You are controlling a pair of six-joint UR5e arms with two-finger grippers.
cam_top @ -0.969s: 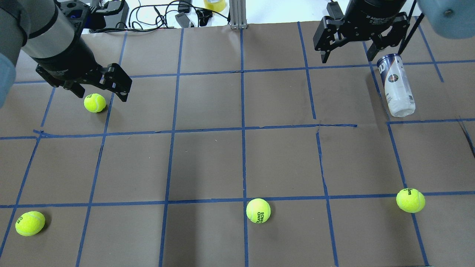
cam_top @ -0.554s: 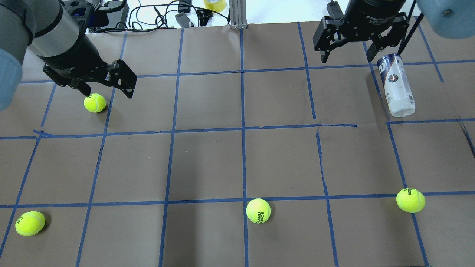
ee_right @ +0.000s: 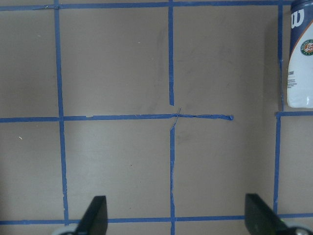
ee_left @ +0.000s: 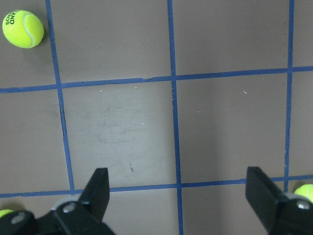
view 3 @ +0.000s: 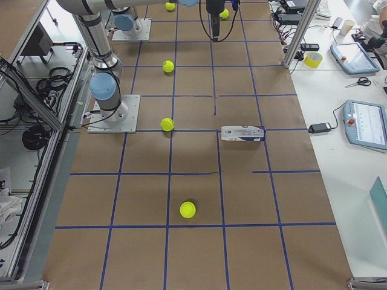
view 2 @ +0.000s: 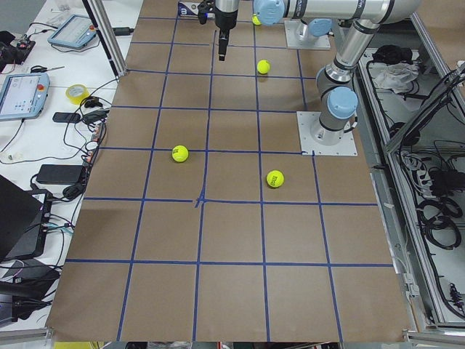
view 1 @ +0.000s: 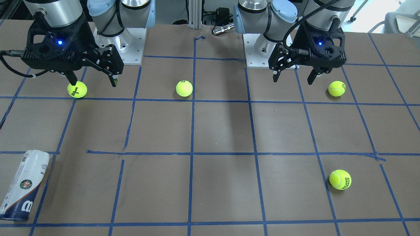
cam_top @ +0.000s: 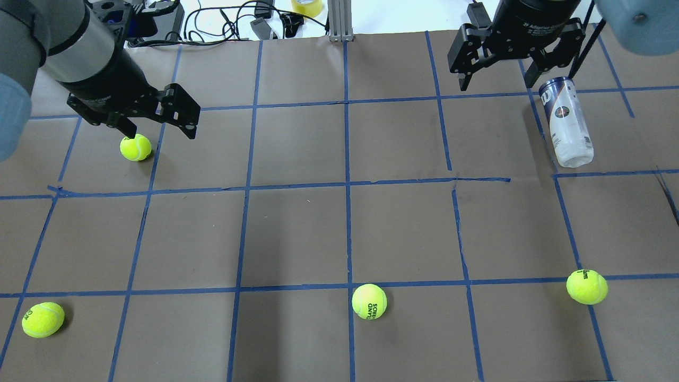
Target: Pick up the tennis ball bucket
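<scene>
Brown paper marked with a blue tape grid is laid over the table [cam_top: 297, 233]. The tennis ball bucket [cam_top: 566, 122] is found lying on its side toward the far right corner, its navy end turned away from the robot, and it is touched by nothing. The right gripper [cam_top: 496, 85] is held above the paper with its jaws spread wide and empty, offset toward the robot's left of the bucket's navy end. In the right wrist view only part of the can is caught, at the upper right edge. The left gripper [cam_top: 162, 134] is likewise wide and empty, near a tennis ball [cam_top: 135, 147] and well apart from the bucket. The approach is judged to be the step in hand. The right gripper should be carried rightward until centred over the label, its fingers aligned across the can's width, then lowered to straddle it. A gentle closure is advised, since the smooth round wall is likely to roll or slip.
</scene>
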